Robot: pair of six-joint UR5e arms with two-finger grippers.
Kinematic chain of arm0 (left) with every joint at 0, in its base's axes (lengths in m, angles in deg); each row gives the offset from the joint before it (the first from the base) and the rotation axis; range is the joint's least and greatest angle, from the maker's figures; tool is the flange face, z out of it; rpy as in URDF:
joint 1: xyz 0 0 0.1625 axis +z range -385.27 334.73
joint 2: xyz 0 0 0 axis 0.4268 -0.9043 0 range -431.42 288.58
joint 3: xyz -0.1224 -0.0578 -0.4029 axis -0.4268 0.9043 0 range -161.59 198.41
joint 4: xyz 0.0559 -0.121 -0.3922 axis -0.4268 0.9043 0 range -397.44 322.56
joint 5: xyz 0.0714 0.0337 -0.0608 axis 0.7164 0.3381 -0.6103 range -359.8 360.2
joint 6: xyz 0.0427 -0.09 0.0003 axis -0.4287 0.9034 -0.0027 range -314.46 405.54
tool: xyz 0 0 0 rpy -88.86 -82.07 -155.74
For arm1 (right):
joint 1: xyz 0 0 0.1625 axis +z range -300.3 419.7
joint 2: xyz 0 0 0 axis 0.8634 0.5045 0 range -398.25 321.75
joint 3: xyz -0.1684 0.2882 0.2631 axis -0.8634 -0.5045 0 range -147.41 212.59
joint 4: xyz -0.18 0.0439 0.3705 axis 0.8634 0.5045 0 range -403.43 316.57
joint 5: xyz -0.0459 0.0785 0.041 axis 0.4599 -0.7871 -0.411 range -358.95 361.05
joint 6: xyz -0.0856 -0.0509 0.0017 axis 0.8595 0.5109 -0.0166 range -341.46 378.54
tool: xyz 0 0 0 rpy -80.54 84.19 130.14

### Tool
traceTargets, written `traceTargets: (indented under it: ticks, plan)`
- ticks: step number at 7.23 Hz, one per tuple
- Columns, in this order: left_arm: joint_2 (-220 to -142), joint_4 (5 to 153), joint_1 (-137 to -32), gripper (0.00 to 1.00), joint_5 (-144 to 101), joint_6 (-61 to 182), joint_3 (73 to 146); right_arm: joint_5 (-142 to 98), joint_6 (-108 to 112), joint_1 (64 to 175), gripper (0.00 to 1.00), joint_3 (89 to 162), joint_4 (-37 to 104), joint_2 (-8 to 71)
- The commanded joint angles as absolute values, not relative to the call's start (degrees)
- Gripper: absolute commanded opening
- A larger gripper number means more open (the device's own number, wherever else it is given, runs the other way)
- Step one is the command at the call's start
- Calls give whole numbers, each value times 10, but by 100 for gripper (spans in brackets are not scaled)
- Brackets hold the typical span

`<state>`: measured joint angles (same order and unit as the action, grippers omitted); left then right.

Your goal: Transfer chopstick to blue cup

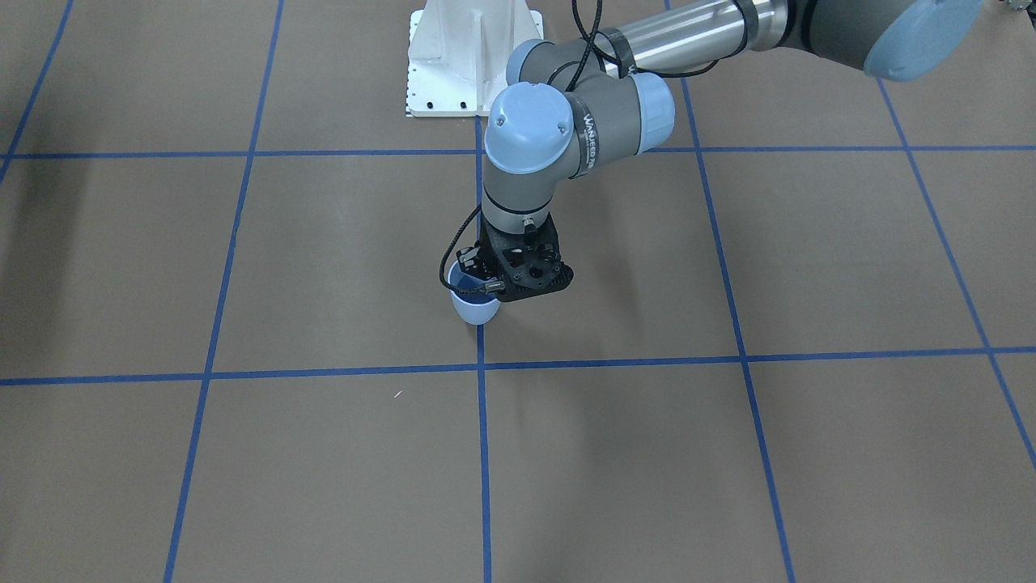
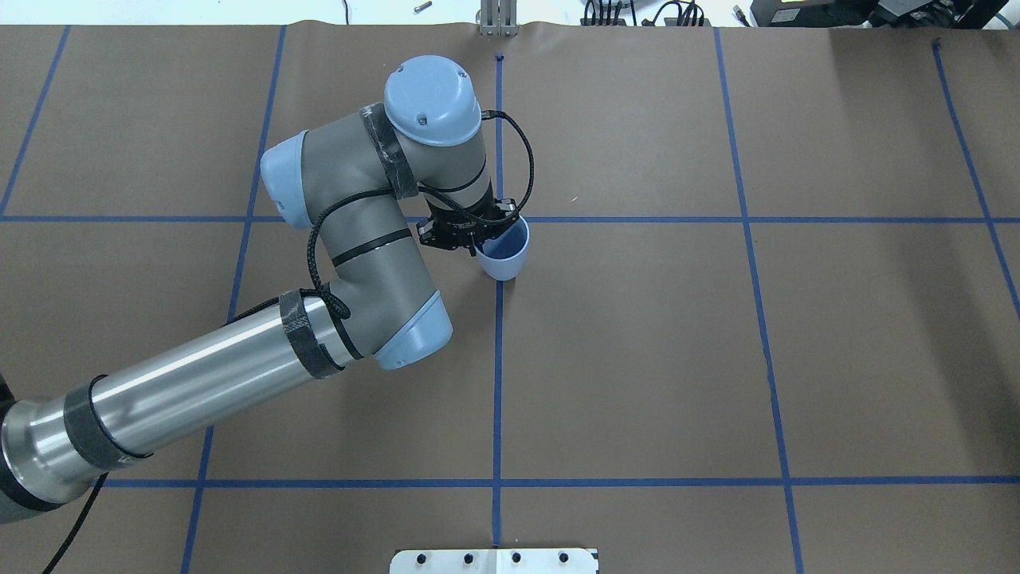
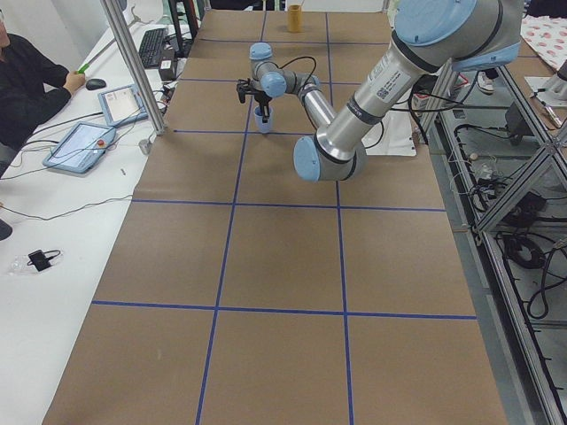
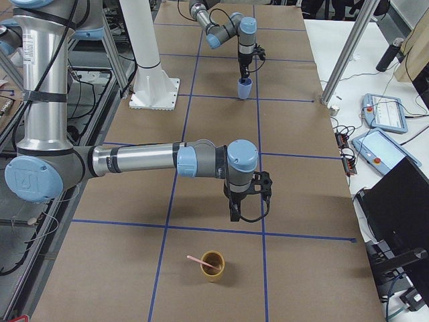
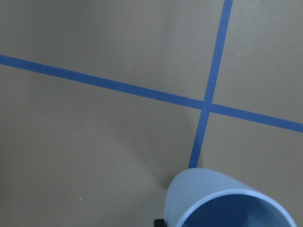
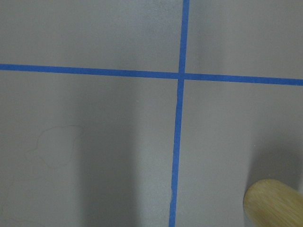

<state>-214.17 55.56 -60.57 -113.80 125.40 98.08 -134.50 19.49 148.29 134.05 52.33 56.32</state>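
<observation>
The blue cup [image 2: 505, 257] stands near the table's middle, on a blue tape line, and also shows in the front view [image 1: 474, 306] and the left wrist view [image 5: 227, 201]. My left gripper [image 2: 480, 241] comes down on the cup's rim on the robot's side, and its fingers look closed on the rim. A pale pink chopstick [image 4: 198, 260] leans in a tan cup [image 4: 213, 265] at the table's right end. My right gripper [image 4: 245, 209] hangs above the table a little short of the tan cup. It is open.
The table is brown with a blue tape grid. A white mount base [image 1: 473, 57] sits at the robot's edge. The tan cup's side shows in the right wrist view [image 6: 275, 203]. An operator and tablets are at the far side [image 3: 84, 142].
</observation>
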Motion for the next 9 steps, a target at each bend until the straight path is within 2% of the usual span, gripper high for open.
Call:
traceTargets:
  ticks: [1, 3, 6, 9]
  plan:
    - [-2140, 560, -603, 95, -1128, 1256, 985, -1355, 194, 1483, 100, 1340, 527, 561]
    - [-2137, 555, -609, 99, -1127, 1254, 993, -1363, 185, 1483, 100, 1338, 528, 560]
    - [-2105, 480, -682, 99, -1164, 1188, 1087, -1362, 237, 1495, 100, 1322, 526, 552]
    - [-2076, 465, -709, 99, -1169, 1150, 1110, -1280, 378, 1577, 100, 1259, 530, 541]
